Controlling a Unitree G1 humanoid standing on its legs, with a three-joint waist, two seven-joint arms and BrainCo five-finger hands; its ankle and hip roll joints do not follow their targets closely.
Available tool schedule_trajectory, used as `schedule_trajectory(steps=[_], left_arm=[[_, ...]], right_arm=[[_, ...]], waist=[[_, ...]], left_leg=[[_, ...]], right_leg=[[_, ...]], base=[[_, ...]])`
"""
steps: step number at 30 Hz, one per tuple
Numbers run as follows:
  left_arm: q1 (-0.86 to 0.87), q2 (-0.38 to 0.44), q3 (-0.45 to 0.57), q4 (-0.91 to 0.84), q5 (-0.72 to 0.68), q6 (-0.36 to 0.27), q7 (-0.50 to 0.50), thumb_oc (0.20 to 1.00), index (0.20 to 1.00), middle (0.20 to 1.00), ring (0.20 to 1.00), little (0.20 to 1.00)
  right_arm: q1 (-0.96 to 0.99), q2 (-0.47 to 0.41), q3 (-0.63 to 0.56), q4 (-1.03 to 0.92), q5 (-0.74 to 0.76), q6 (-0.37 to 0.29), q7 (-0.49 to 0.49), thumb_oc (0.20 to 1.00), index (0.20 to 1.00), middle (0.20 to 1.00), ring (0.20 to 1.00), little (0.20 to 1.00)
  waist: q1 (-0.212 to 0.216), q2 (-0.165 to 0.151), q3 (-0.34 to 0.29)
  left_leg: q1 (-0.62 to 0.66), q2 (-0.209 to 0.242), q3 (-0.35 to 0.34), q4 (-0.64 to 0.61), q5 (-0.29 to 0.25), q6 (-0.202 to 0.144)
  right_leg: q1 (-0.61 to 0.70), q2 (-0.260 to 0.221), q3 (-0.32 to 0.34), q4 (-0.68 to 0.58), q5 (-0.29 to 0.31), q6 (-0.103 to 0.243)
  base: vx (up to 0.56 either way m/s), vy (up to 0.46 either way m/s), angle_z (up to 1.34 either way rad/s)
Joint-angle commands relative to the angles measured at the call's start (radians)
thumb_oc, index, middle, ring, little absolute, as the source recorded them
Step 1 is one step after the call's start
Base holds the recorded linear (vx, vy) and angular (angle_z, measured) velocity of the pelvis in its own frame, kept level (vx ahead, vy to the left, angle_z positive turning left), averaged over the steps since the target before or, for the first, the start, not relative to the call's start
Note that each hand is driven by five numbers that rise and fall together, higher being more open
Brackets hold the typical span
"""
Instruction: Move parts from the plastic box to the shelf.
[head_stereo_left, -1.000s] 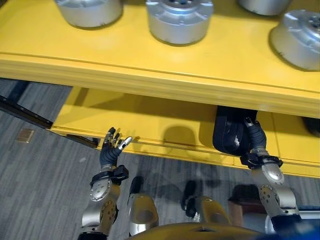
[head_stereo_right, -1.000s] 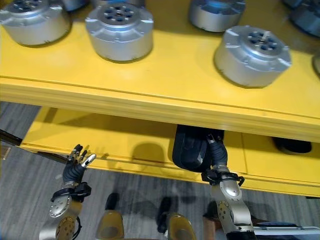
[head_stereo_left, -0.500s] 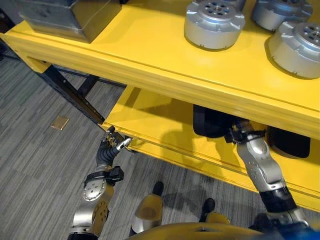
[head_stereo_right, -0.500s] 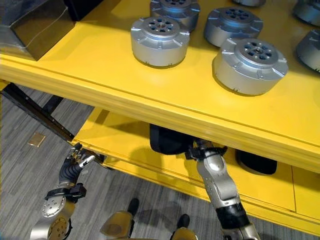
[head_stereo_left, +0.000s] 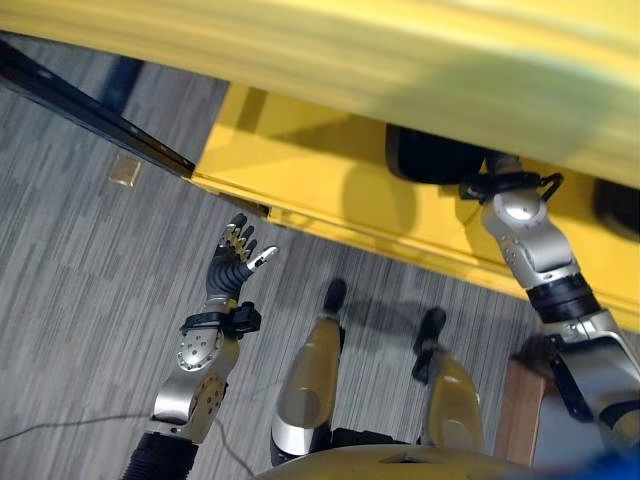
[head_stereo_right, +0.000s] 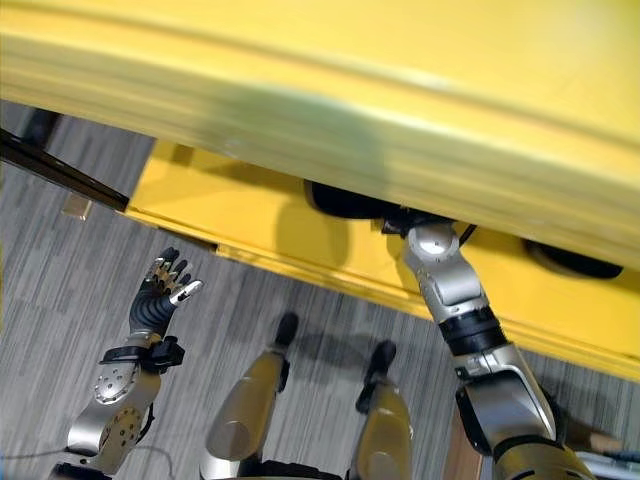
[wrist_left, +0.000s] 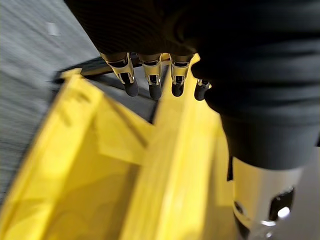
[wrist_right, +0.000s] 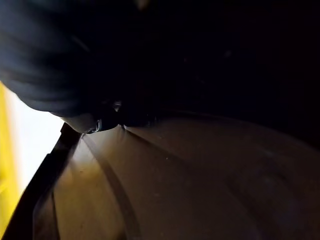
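Left hand (head_stereo_left: 232, 268) fingers spread over grey floor (head_stereo_left: 80, 300), beside yellow shelf (head_stereo_left: 330, 200).

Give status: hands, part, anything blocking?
Left hand open, held over the floor, short of the lower shelf. Right hand reaches under the upper shelf at a dark part; fingers hidden. Upper shelf blocks the head views.

The right hand is hidden beneath the upper yellow shelf (head_stereo_left: 420, 70), whose blurred front edge is cut off at the top; a dark part (head_stereo_left: 430, 158) on the lower shelf (head_stereo_left: 300, 180) is half concealed.
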Motion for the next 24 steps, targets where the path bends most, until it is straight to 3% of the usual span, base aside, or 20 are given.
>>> schedule_trajectory(steps=[1, 5, 6, 12, 24], left_arm=[[0.029, 0.009, -0.027, -0.088, -0.017, -0.066, 0.022, 1.0, 1.0, 1.0, 1.0, 1.0], [-0.014, -0.01, -0.067, -0.093, -0.015, -0.073, 0.048, 1.0, 1.0, 1.0, 1.0, 1.0], [-0.03, -0.014, -0.078, -0.092, -0.005, -0.072, 0.051, 1.0, 1.0, 1.0, 1.0, 1.0], [-0.071, -0.029, -0.111, -0.076, 0.006, -0.07, 0.084, 1.0, 1.0, 1.0, 1.0, 1.0], [-0.127, -0.028, -0.147, -0.07, 0.008, -0.082, 0.12, 1.0, 1.0, 1.0, 1.0, 1.0]], right_arm=[[-0.07, 0.001, -0.041, -0.043, -0.017, -0.085, -0.063, 0.2, 0.2, 0.2, 0.2, 0.2], [-0.125, -0.013, -0.056, -0.011, -0.036, -0.098, -0.113, 0.2, 0.2, 0.2, 0.2, 0.2], [-0.146, -0.027, -0.056, -0.003, -0.053, -0.1, -0.13, 0.2, 0.2, 0.2, 0.2, 0.2], [-0.193, -0.034, -0.057, 0.06, -0.052, -0.118, -0.172, 0.2, 0.2, 0.2, 0.2, 0.2], [-0.29, -0.06, -0.012, 0.188, -0.052, -0.122, -0.204, 0.2, 0.2, 0.2, 0.2, 0.2]], waist=[[-0.003, -0.011, -0.091], [-0.016, 0.0, -0.049], [-0.023, 0.0, -0.036], [-0.047, -0.005, -0.009], [-0.065, -0.01, -0.009]], left_leg=[[-0.003, 0.036, 0.029, 0.001, -0.027, -0.027], [-0.089, 0.03, 0.024, 0.08, -0.048, -0.015], [-0.109, 0.029, 0.02, 0.122, -0.087, -0.013], [-0.239, 0.014, 0.004, 0.327, -0.178, 0.02], [-0.323, 0.009, -0.003, 0.43, -0.228, 0.028]], right_leg=[[-0.003, -0.016, 0.009, 0.106, -0.127, 0.011], [-0.105, -0.021, 0.028, 0.21, -0.156, 0.0], [-0.129, -0.019, 0.045, 0.253, -0.195, 0.0], [-0.269, -0.023, 0.094, 0.451, -0.271, -0.027], [-0.358, -0.019, 0.123, 0.561, -0.329, -0.044]], base=[[-0.09, -0.015, -0.02], [-0.05, -0.015, 0.0], [0.0, 0.0, 0.0], [-0.02, -0.006, -0.11], [0.0, 0.0, -0.01]])
